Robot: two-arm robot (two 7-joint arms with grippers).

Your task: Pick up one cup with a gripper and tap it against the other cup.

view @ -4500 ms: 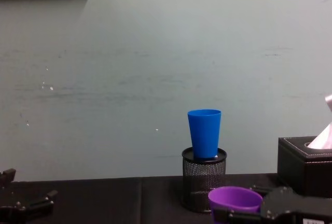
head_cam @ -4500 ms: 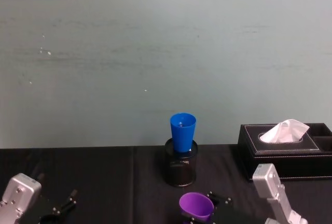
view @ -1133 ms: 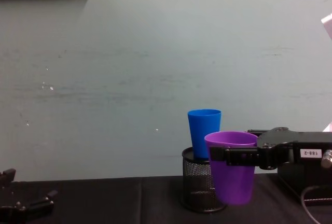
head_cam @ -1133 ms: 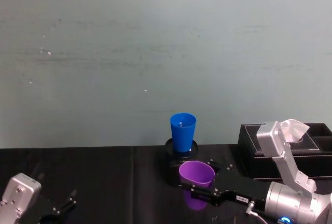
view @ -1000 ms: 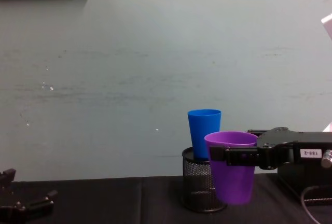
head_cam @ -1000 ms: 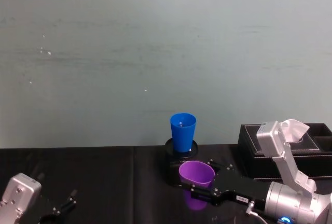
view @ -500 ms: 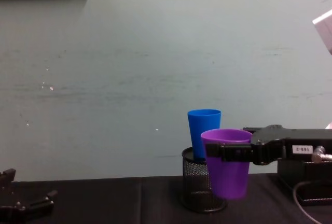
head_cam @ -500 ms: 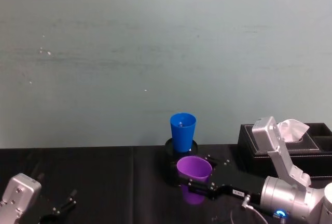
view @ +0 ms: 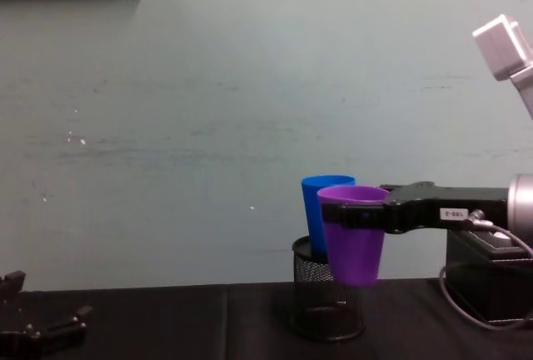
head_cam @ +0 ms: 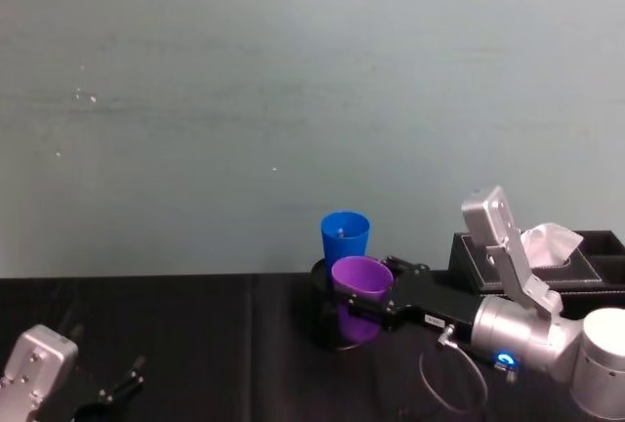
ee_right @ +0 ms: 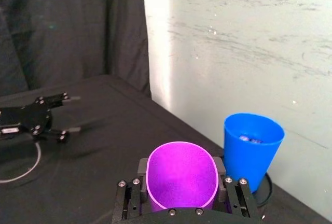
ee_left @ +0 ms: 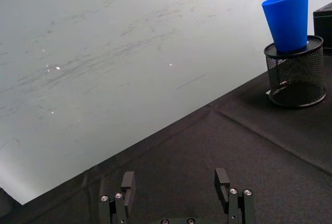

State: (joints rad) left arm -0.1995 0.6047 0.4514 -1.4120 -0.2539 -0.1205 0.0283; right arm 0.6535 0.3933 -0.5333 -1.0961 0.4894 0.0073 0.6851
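The purple cup (head_cam: pixel 360 280) (view: pixel 353 235) (ee_right: pixel 181 176) hangs upright in the air, with my right gripper (head_cam: pixel 376 297) (view: pixel 354 217) (ee_right: pixel 181 182) shut on it near the rim. The blue cup (head_cam: pixel 344 238) (view: pixel 319 214) (ee_right: pixel 251 149) (ee_left: pixel 289 19) stands upright on top of a black wire-mesh pen holder (view: pixel 327 297) (ee_left: pixel 295 76). The purple cup is level with the blue one, just in front of it and slightly to its right; whether they touch I cannot tell. My left gripper (ee_left: pixel 176 187) (head_cam: pixel 117 388) rests open low at the near left, holding nothing.
A black tissue box (head_cam: pixel 532 261) with a white tissue stands on the right behind my right arm. A black cloth (head_cam: pixel 195 334) covers the table, and a pale wall (head_cam: pixel 293 100) rises close behind the cups.
My right gripper has lifted the purple cup off the table, then carried it up, forward and left toward the blue cup. The left arm has stayed put.
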